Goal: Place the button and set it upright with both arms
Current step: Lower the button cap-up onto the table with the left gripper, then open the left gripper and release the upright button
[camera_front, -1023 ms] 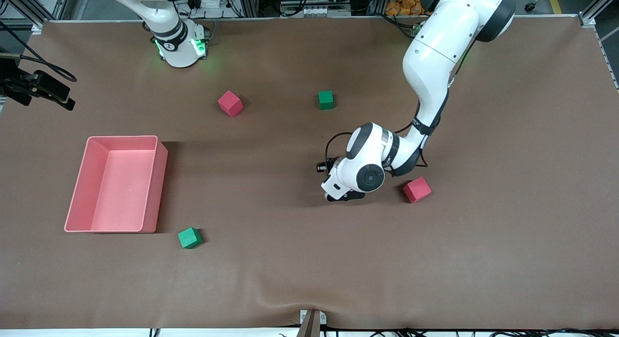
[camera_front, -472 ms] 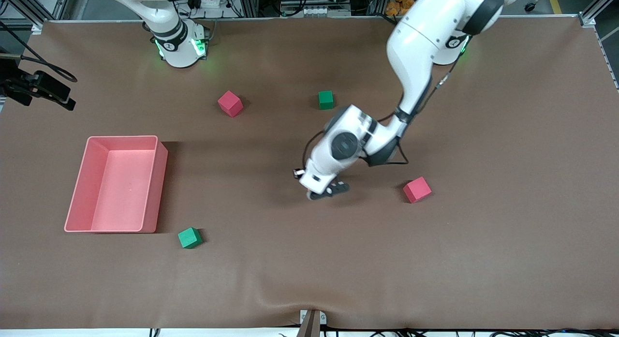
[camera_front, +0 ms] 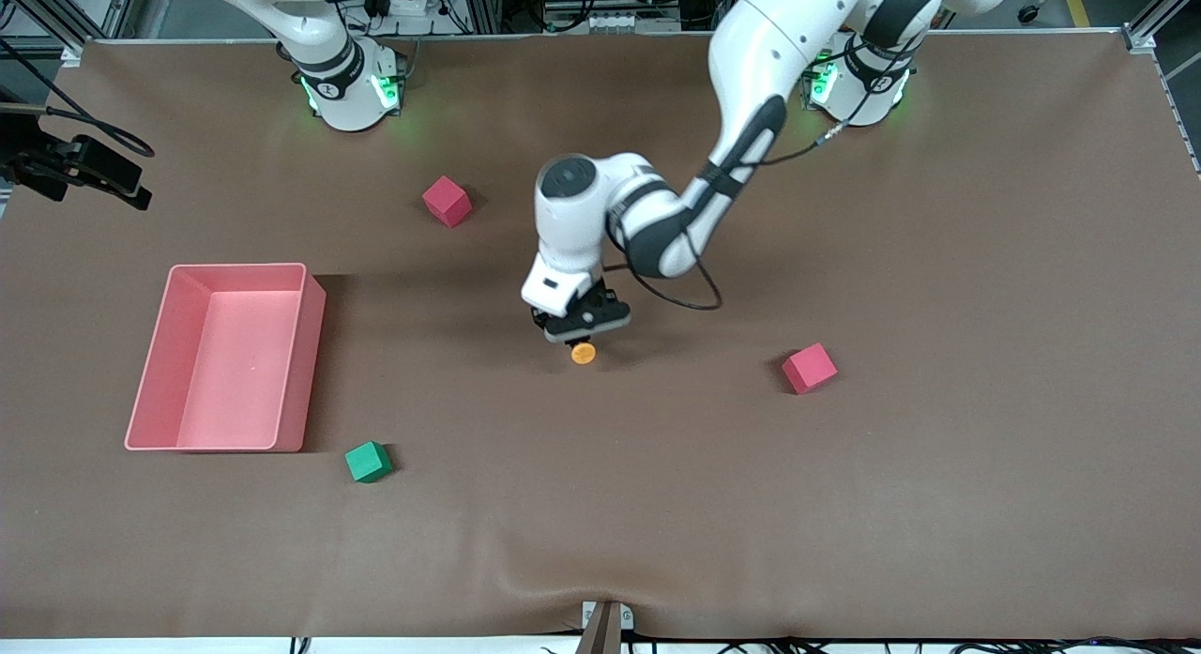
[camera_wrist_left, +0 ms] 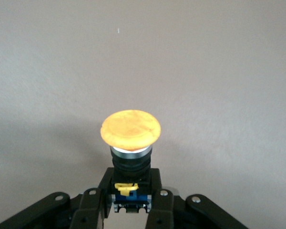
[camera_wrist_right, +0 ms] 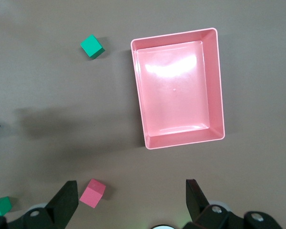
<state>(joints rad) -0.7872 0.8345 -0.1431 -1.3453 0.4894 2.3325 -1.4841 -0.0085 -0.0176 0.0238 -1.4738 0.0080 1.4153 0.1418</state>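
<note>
Reaching bent-elbowed from its base, left gripper (camera_front: 580, 331) pinching the tiny orange-capped, black-and-blue plastic button (camera_front: 583, 353) by its body, toward the left arm's end from the pink plastic bin (camera_front: 314, 354). Waiting high over that bin, right gripper (camera_wrist_right: 131, 202) holding its fingers spread wide on nothing.

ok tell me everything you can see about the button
The button is a small push-button with a round, domed orange cap, a silver ring under it, a black cylindrical neck, and a blue base with a yellow clip. It looks plastic. The left gripper is shut on its base, fingers on either side, holding it over bare table between the tray and a red cube. Nothing else touches it.
</note>
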